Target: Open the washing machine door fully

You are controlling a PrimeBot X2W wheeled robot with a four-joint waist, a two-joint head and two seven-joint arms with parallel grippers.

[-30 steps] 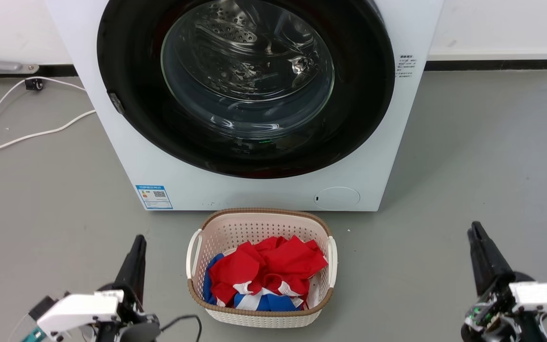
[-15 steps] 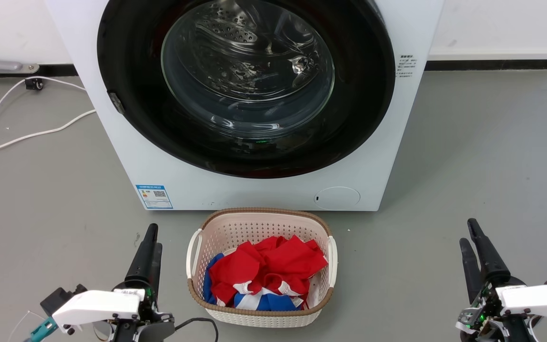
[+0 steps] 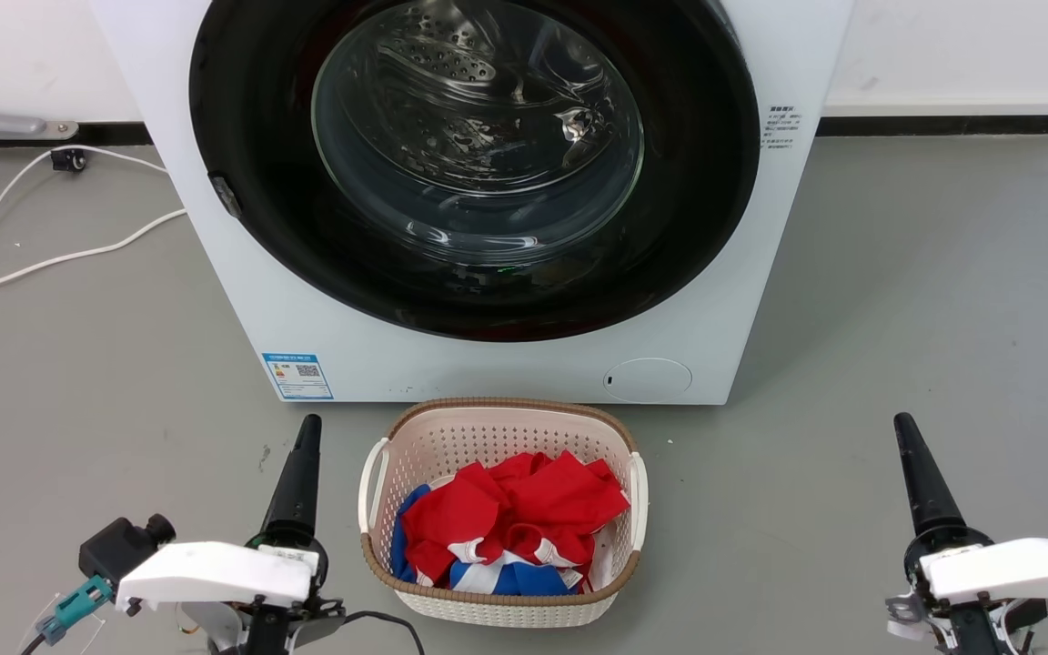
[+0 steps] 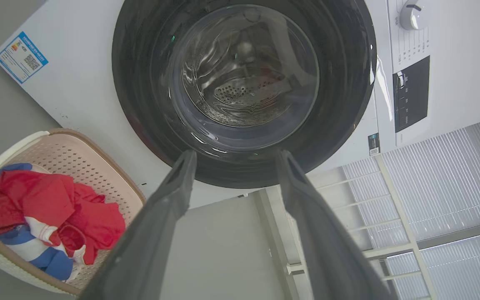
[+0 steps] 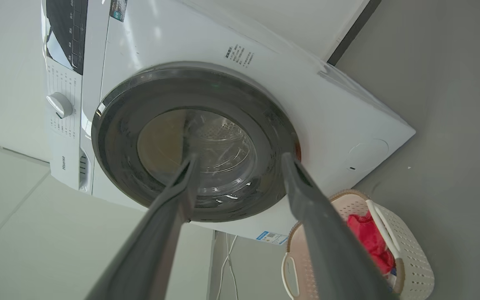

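Two spread: left hand (image 4: pixel 236 154), right hand (image 5: pixel 239 157); one washing machine door (image 3: pixel 477 136), closed; one basket (image 3: pixel 501 407)

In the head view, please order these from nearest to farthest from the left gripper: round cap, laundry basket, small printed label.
1. Laundry basket, on the floor just right of the left gripper.
2. Round cap, low on the washing machine front, toward its right.
3. Small printed label, higher up at the front's right edge.
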